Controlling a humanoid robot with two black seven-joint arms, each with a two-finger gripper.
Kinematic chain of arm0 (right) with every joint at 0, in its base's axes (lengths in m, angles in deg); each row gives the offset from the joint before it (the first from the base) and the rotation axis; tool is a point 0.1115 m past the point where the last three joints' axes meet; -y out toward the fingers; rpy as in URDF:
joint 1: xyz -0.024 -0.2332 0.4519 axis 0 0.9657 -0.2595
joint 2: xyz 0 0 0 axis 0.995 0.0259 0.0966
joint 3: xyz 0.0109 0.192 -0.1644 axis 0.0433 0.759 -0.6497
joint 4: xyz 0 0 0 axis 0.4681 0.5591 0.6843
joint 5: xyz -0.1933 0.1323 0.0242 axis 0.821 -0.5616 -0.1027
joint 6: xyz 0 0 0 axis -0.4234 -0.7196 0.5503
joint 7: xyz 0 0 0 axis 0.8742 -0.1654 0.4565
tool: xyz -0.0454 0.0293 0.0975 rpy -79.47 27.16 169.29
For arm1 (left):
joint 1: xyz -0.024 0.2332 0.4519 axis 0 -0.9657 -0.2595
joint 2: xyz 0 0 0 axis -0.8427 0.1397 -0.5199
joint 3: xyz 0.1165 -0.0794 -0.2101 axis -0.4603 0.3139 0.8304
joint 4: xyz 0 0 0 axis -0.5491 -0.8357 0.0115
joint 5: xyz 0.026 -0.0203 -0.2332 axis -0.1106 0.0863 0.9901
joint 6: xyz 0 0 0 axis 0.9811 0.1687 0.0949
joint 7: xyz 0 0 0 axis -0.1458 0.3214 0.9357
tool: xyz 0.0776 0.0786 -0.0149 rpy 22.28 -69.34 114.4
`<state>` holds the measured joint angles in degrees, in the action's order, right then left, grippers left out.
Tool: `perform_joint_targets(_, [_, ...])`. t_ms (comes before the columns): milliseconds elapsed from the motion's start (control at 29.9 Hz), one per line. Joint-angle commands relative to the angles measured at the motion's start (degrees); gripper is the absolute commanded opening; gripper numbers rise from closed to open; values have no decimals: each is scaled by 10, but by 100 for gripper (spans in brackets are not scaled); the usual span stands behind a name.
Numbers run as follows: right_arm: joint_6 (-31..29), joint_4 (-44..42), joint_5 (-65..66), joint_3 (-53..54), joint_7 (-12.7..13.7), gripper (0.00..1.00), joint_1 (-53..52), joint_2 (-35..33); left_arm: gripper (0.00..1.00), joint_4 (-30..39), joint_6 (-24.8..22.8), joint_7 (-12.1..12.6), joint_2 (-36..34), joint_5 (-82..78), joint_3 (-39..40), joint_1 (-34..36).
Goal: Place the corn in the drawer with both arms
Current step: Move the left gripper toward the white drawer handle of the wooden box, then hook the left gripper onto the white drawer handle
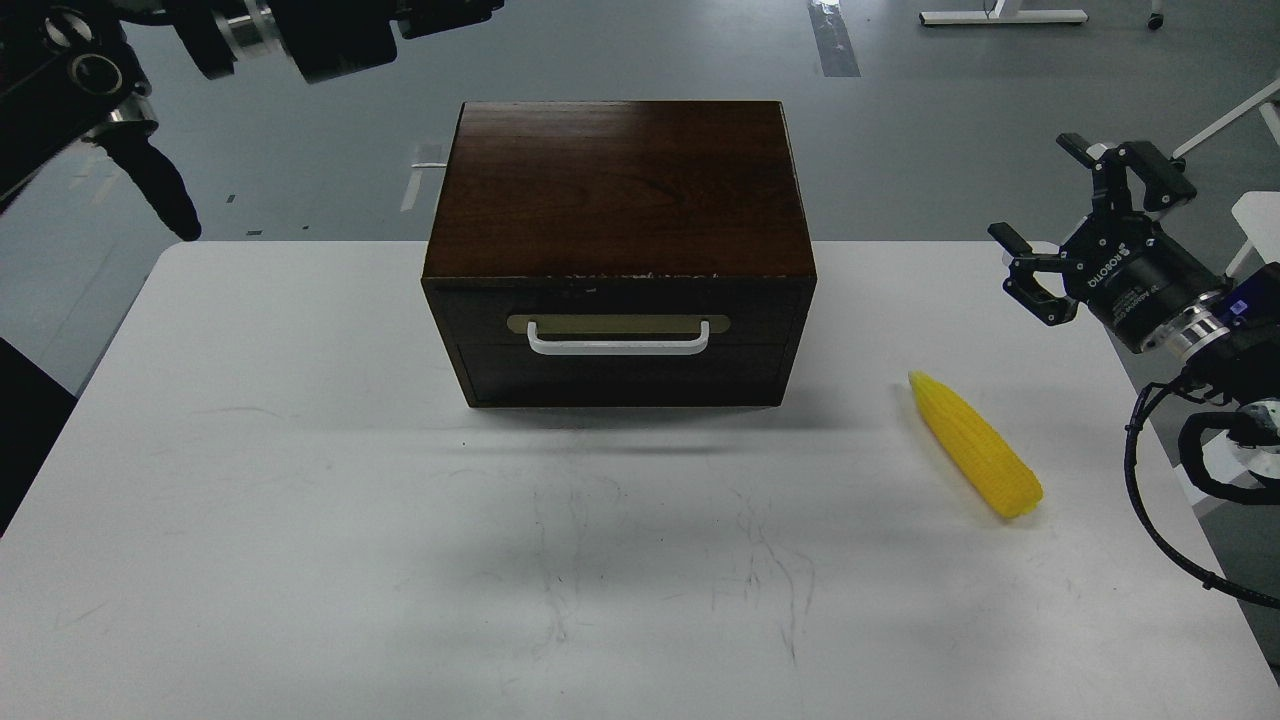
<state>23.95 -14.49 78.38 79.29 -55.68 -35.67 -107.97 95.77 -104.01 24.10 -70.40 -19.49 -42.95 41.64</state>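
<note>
Yellow corn [975, 445], dark brown box [618, 200], white handle [618, 345], white table [300, 520].

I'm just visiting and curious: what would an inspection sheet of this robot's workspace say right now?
Surface: white table, faint dark scuffs.
Job's things: corn lying right of the box; drawer shut.
Clutter: nothing seen.
Grippers: right gripper open, empty, above the table's right edge; left gripper dark, state unclear.
Cables: black cable looping beside the right arm.
Surroundings: grey floor, white furniture legs behind.
</note>
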Motion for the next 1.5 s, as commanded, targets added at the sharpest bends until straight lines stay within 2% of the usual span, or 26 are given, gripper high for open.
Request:
perform_joint_targets(0, [0,0,0,0,0,100,0,1,99,24,0,0,16,-124,-5,33])
perform_joint_targets(67, [0,0,0,0,0,100,0,1,98,27,0,0,31,-171,-32,59])
perform_joint_targets(167, [0,0,0,0,0,100,0,1,98,26,0,0,55,-234,-112,123])
perform_joint_targets(267, [1,0,0,0,0,100,0,1,98,26,0,0,89,-298,-226,198])
perform_joint_targets(334, [2,0,1,0,0,100,0,-2,98,26,0,0,107,-320,-262,220])
perform_joint_targets(668, [9,0,1,0,0,100,0,-4,98,30,0,0,166,-367,-353,244])
perform_joint_targets(969, [10,0,1,0,0,100,0,-5,98,33,0,0,210,-447,-368,234])
perform_joint_targets(1470, [10,0,1,1,0,100,4,-6,98,33,0,0,211,-498,-438,226])
